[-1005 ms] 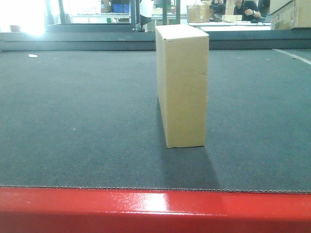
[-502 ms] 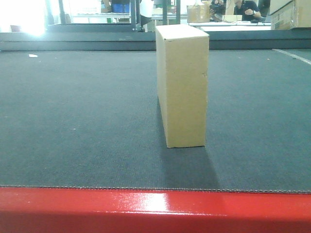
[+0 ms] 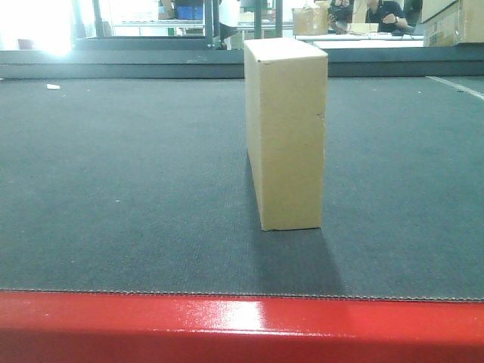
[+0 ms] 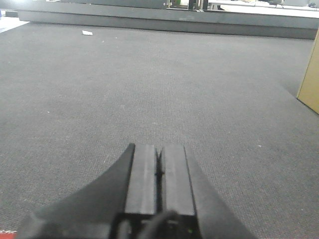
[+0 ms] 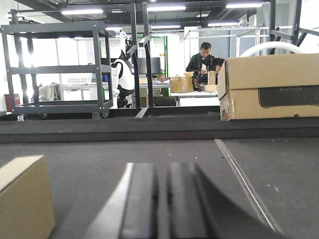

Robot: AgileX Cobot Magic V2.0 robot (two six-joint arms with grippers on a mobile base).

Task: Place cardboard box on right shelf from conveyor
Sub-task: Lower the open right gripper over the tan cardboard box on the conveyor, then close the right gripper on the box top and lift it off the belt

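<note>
1. Nearest you, along the bottom of the front view, runs the glossy red edge [image 3: 227,325] of the conveyor [image 3: 113,189], with a white glare on it.
2. At the bottom centre of the left wrist view is the left gripper [image 4: 158,149]. Its two black fingers are clenched against each other and grasp nothing, low over the belt.
3. At the bottom centre of the right wrist view is the right gripper [image 5: 162,169], dark and blurred. Its fingers lie together with only a thin seam between them, and they hold nothing.
4. The cardboard box [image 3: 287,132] stands upright on the belt at the centre of the front view. Its narrow face is towards you and its shadow falls forward towards the red edge. It also shows as a tan sliver at the right edge of the left wrist view and in the lower left corner of the right wrist view. Bare belt lies between it and each gripper.
5. The belt is dark grey and finely textured. A small white scrap [image 3: 51,86] lies far off at the upper left, and a pale line [image 3: 455,88] crosses the upper right.
6. Past the belt's dark far rail sits a large carton [image 5: 271,87] at the right. The writing on its dark label is too blurred to read.
7. Farther back are a grey rack [image 5: 55,69] at the left, a standing person [image 5: 202,59] in dark clothes, blue bins [image 3: 189,11] and bright ceiling lights.
</note>
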